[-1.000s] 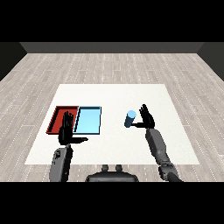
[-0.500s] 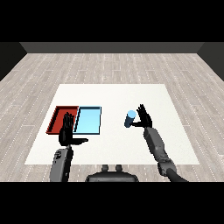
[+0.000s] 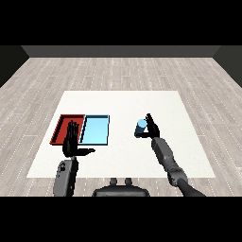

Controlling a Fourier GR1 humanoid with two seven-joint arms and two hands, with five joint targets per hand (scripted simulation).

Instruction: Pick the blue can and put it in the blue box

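The blue can (image 3: pixel 141 127) stands upright on the white table (image 3: pixel 123 101), right of the middle. My right hand (image 3: pixel 152 128) is up against the can's right side, fingers mostly straight and pointing up, the thumb low by the can's base. The light blue tray (image 3: pixel 96 130) lies left of the can with a stretch of table between them. My left hand (image 3: pixel 72 142) hovers open at the near edge of the red tray (image 3: pixel 60 128), fingers straight and thumb stuck out to the right.
The red tray and the blue tray lie side by side, touching, at the table's left. Wooden floor surrounds the table on all sides.
My right hand has shifted left, from a spread pose beside the can to resting against its right side. The can and my left hand have stayed put.
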